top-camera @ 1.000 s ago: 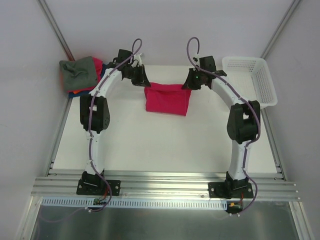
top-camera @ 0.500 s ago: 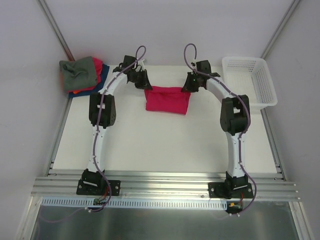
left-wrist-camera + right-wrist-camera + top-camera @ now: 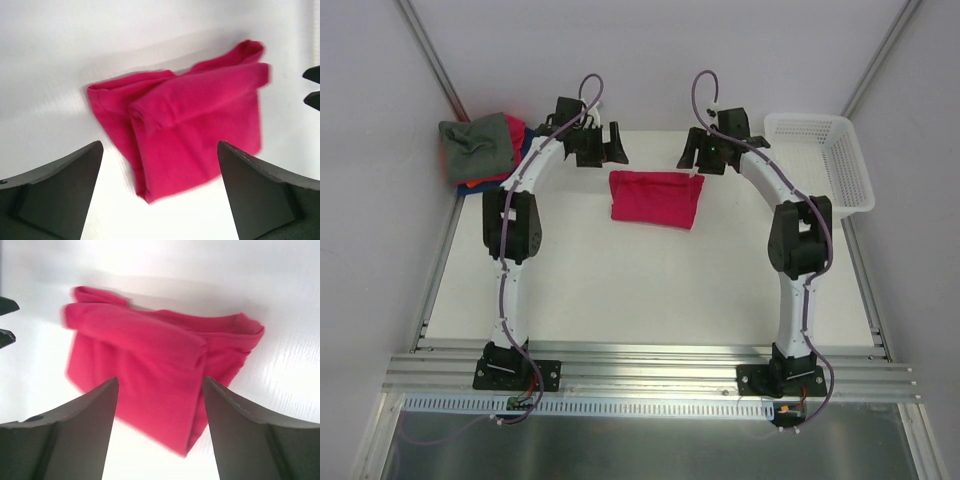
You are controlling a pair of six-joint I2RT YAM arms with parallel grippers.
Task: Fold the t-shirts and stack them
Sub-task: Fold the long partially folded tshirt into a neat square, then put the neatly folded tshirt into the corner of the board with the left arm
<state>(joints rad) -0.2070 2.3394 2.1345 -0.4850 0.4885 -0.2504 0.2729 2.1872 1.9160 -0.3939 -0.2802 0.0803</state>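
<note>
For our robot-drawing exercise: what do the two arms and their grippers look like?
The left arm and right arm have slim white links and bulky black joint housings. A purple cable runs along each. The left gripper and right gripper are black, with two broad wedge-shaped fingers.

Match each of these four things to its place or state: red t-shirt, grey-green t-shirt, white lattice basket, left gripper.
Things:
1. red t-shirt
2. grey-green t-shirt
3. white lattice basket
4. left gripper

Places or states:
A. topmost of the heaped clothes at the far left
B. open, holding nothing
C. folded, lying flat in the middle
D. at the far right

Pairs: 1-C, 2-A, 3-D, 4-B
</note>
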